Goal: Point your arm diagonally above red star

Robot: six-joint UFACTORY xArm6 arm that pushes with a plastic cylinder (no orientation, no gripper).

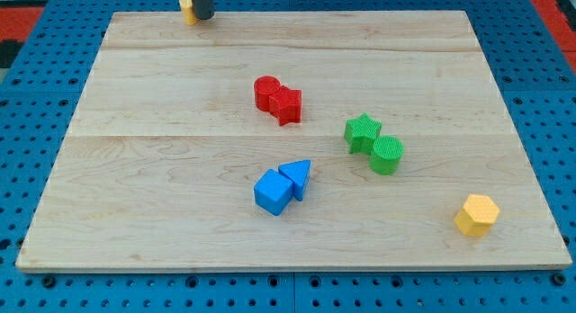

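The red star (287, 104) lies near the board's middle, touching a red cylinder (265, 91) on its upper left. My tip (202, 16) is at the view's top edge, far up and left of the red star, right beside a yellow block (187, 7) whose shape is partly hidden by the rod.
A green star (362, 131) touches a green cylinder (387, 155) at the right of centre. A blue cube (273, 192) and a blue triangle (297, 176) touch below centre. A yellow hexagon (476, 214) sits at the lower right. The wooden board (135, 169) rests on a blue pegboard.
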